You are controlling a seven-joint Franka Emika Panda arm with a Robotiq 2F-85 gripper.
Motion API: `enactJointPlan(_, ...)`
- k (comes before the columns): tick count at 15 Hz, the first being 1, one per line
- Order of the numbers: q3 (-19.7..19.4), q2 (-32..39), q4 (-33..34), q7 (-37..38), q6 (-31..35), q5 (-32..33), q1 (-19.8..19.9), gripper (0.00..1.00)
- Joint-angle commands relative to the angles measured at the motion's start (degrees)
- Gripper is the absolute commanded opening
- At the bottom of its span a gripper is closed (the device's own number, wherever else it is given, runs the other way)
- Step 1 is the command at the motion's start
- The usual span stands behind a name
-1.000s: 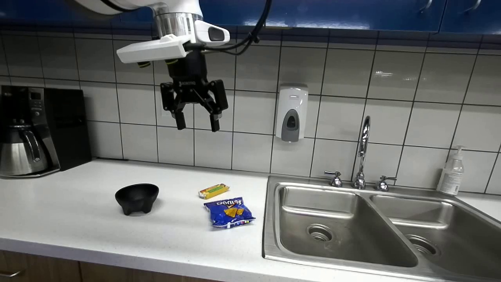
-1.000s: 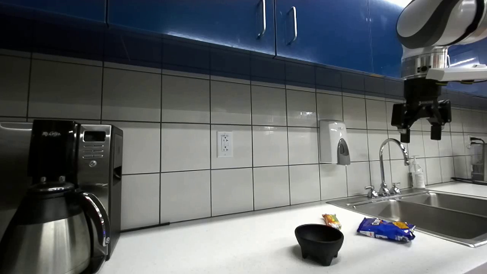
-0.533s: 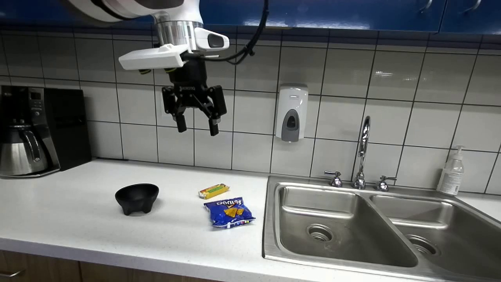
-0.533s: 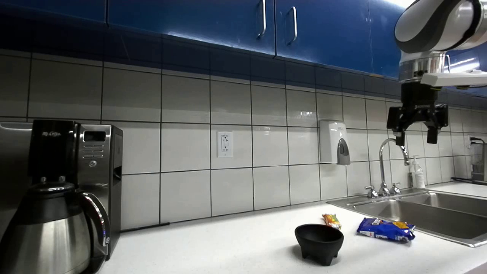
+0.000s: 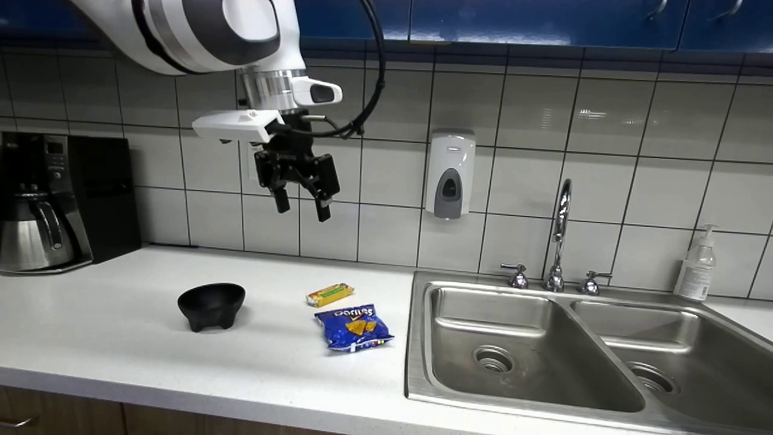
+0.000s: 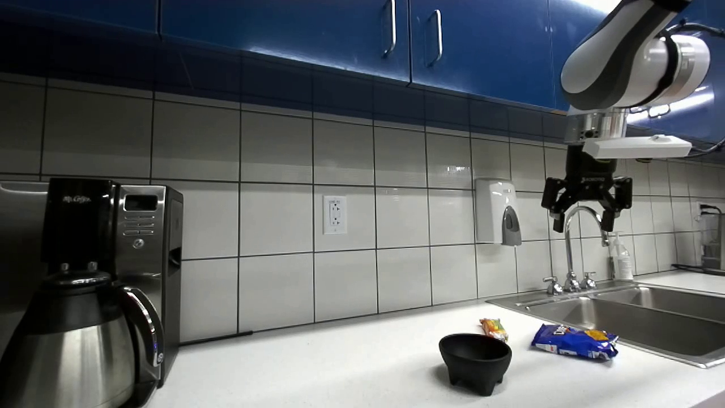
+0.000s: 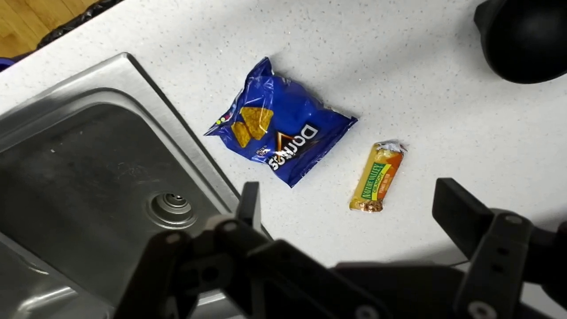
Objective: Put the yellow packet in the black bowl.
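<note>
While the claw (image 5: 303, 209) is spread wide above the worktop (image 5: 284, 374), the Nature Valley bar (image 7: 376, 177) is seen apart from the black bowl (image 5: 211, 305)

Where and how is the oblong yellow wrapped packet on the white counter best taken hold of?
Probably at mid-length, from straight above, across its narrow width: the packet lies flat, both long sides free. The open black gripper points down, roughly aligned with that width, so little turning seems needed.

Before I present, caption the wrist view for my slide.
Open gripper above counter: yellow packet, Doritos bag, cropped black bowl.
</note>
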State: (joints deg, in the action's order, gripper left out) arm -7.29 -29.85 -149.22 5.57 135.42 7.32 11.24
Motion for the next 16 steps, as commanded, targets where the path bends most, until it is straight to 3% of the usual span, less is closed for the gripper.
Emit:
enactJointPlan(1,2.1,4.6,1.6,3.8,3.4,-1.2,0.2,1.00)
enactJointPlan(7,3.0,13.2,5.5,6.9,7.6,-1.9,-0.2,1.00)
enactJointPlan(16,3.1,27.4,16.5,9.0,8.6,-2.1,-3.3,1.00)
